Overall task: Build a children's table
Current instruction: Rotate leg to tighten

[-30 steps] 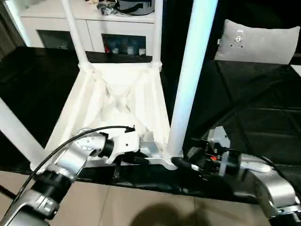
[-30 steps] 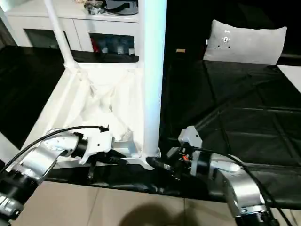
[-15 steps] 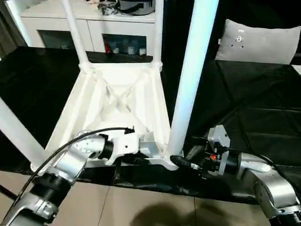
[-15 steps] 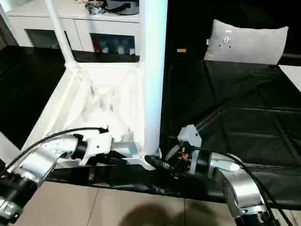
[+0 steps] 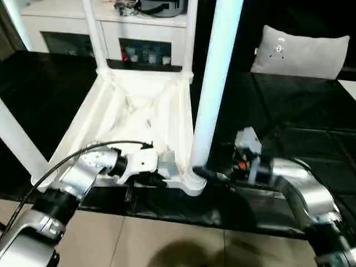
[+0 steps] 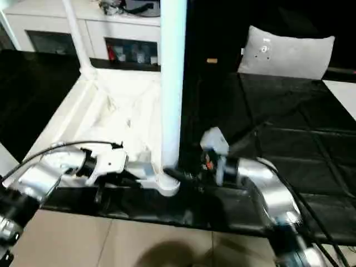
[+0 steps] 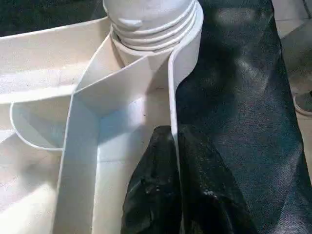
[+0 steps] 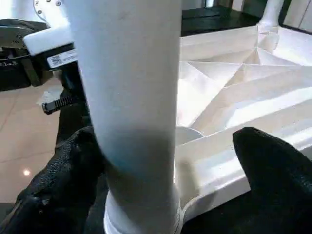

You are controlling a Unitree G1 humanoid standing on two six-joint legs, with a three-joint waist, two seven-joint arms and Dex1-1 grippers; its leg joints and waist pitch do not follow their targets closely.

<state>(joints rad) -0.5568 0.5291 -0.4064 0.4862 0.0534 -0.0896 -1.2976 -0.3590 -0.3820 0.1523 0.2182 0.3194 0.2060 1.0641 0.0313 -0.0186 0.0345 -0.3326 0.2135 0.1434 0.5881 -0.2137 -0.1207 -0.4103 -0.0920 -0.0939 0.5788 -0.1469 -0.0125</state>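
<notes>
Pincers flank the near leg point(image 5: 214, 94): left point(image 7: 176, 161) pinching tabletop rim point(image 7: 171, 102), right point(image 8: 170, 195) spread wide.

You can't see the tops of the long white tube legs point(image 5: 214, 89); the frame's edge cuts them off. Small items behind the white cabinet's glass doors point(image 5: 146, 54) are too blurred to identify.

I can't read any text from here. The one label I see is a small white sticker point(image 8: 62, 58) on the housing of the left claw point(image 8: 29, 46), showing in the right wrist view; it carries a square code and a line of print, but the characters are too small to make out.
</notes>
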